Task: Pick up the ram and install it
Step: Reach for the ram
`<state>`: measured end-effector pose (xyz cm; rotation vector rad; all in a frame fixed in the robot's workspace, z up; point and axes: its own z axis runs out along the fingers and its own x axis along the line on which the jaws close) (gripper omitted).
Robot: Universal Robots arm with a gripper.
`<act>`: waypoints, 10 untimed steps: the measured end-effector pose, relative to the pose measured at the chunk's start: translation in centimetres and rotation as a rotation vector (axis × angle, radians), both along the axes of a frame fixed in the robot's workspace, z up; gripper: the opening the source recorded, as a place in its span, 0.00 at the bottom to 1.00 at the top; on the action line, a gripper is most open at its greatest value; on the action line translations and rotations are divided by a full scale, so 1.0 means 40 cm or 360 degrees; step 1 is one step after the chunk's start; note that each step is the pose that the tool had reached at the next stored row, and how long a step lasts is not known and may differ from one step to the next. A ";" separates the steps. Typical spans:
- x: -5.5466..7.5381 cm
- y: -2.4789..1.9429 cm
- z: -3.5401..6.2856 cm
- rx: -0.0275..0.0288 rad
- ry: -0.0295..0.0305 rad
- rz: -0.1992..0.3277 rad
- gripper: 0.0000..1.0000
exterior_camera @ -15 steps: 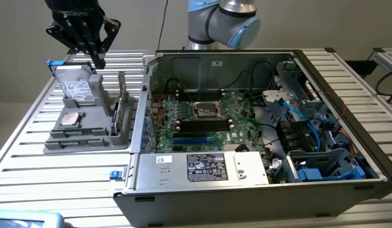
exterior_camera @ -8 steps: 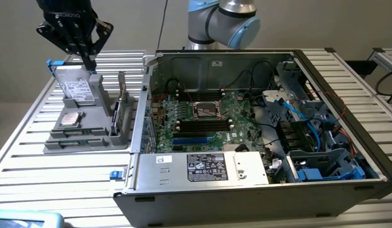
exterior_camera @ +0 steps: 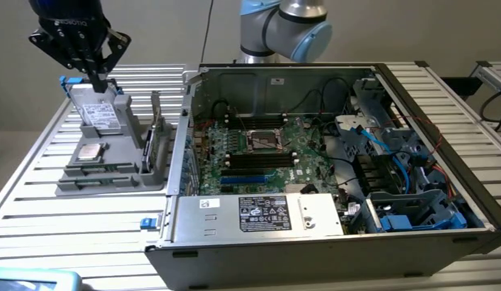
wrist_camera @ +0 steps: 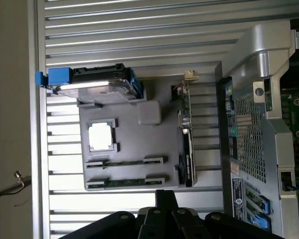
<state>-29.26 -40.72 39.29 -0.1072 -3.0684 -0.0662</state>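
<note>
While the hand [exterior_camera: 97, 80] hangs above the far end of the grey tray [exterior_camera: 113, 182], its dark fingers are drawn together to a narrow point and hold nothing. The ram [wrist_camera: 124, 162] stands on edge in a slot of that tray, with a second ram stick [wrist_camera: 127, 180] parallel to it in the next slot, just beside it. Both are apart from the hand. In the wrist view the hand's tip [wrist_camera: 164, 195] shows close to the tray's edge by the second ram stick, touching neither stick. The square silver processor [wrist_camera: 100, 135] sits in its own recess next to the ram, and beyond it the hard drive [exterior_camera: 100, 115] with its blue bracket leans up at the tray's far end, under the hand in the exterior view. A wider card [exterior_camera: 156, 139] stands on edge along the side of the tray that faces the open computer case [exterior_camera: 332, 248]. The case lies on the slatted bench [exterior_camera: 64, 224] to the exterior view's right of the tray, with the green motherboard [exterior_camera: 234, 145] exposed inside it.
</note>
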 end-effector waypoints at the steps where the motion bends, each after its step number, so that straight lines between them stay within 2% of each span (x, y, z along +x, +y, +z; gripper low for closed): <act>1: -0.007 -0.001 -0.001 0.00000 0.00042 0.0000 0.11; 10: -0.066 -0.012 -0.007 0.00000 0.00461 0.0002 0.11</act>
